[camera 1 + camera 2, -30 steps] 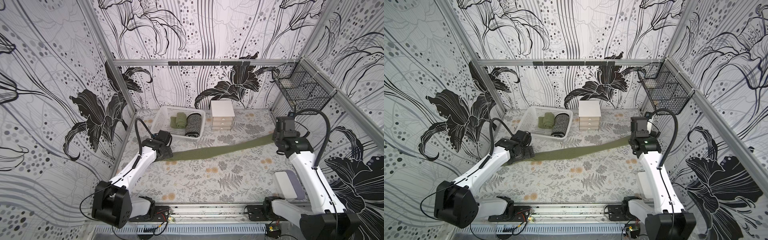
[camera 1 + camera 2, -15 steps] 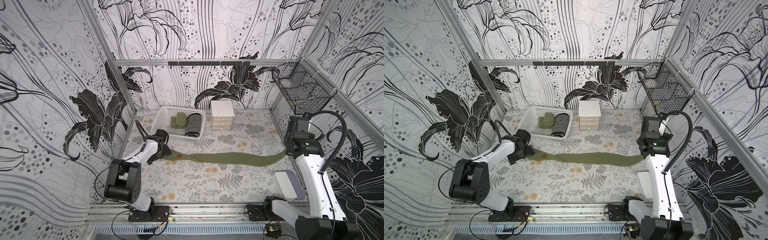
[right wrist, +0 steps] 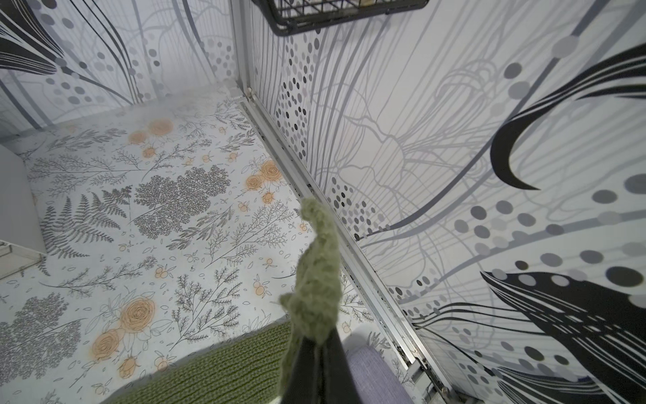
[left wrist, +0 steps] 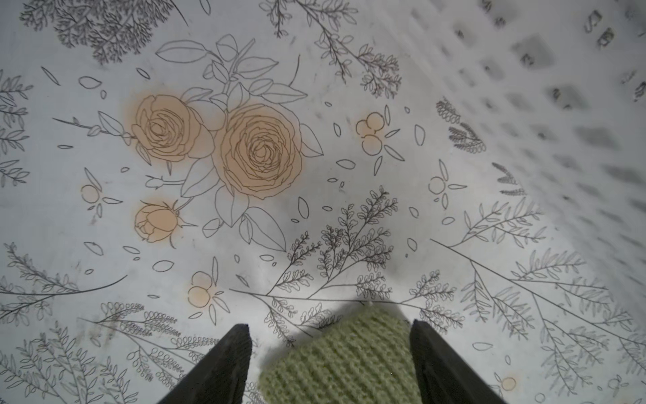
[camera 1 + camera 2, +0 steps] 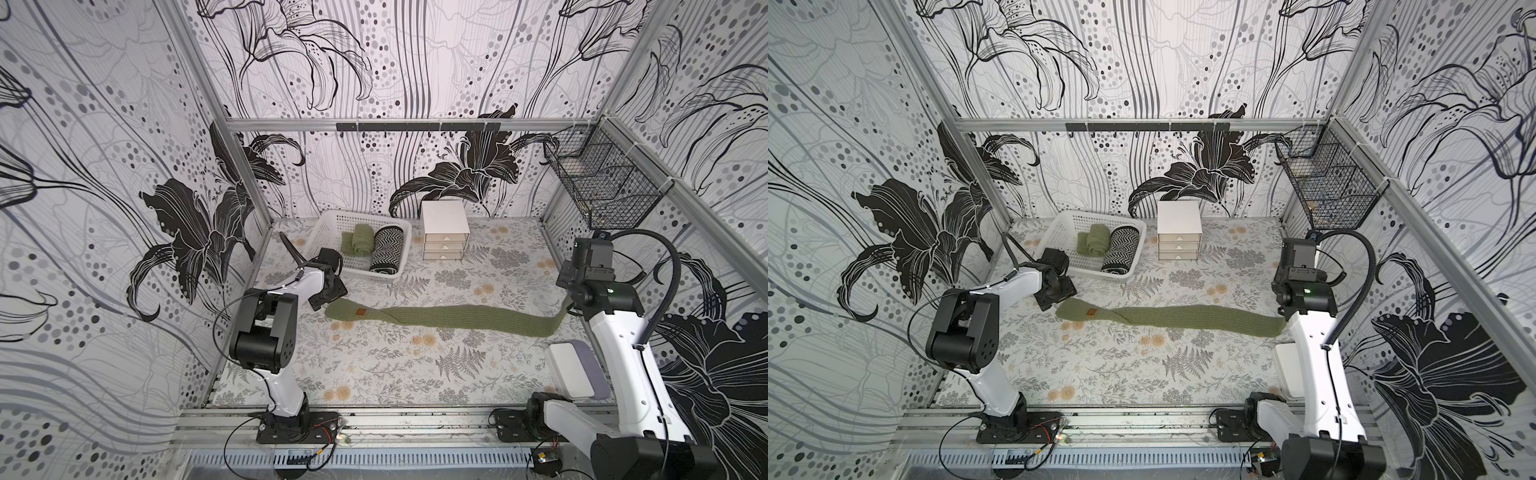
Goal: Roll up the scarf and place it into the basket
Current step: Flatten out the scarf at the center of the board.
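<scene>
Scarf (image 5: 457, 319) lowered flat; right tool (image 3: 314, 344) covers pinched end.

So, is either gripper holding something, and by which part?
The right gripper pinches the green scarf by one end corner. The left gripper stands open around the other end.

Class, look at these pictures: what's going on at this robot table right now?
Two robot arms are handling a green scarf that lies stretched flat across the table, not yet rolled. The right gripper is shut on one end, holding it well off the table. The left gripper stands open with its jaws either side of the other end. The white basket at the back already holds a green roll and a zigzag roll.
</scene>
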You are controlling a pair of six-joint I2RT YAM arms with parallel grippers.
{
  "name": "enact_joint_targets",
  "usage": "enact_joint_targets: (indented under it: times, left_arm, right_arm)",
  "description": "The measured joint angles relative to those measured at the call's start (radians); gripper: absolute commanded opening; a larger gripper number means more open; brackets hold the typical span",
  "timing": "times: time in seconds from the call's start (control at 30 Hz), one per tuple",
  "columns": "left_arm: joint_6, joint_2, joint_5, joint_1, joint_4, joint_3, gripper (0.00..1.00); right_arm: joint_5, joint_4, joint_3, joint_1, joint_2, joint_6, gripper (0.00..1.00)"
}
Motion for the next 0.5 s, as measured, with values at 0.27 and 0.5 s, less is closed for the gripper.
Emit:
enact_joint_targets:
  times: [0.27, 0.5]
  left_arm:
    - [-0.006, 0.048, -0.001, -0.056, 0.046, -0.006, 0.53]
    - [-0.031, 0.030, -0.025, -0.095, 0.086, -0.045, 0.06]
  right_arm:
    - [-0.025, 0.000, -0.002, 0.000, 0.000, 0.003, 0.00]
    - [-0.042, 0.000, -0.003, 0.000, 0.000, 0.003, 0.00]
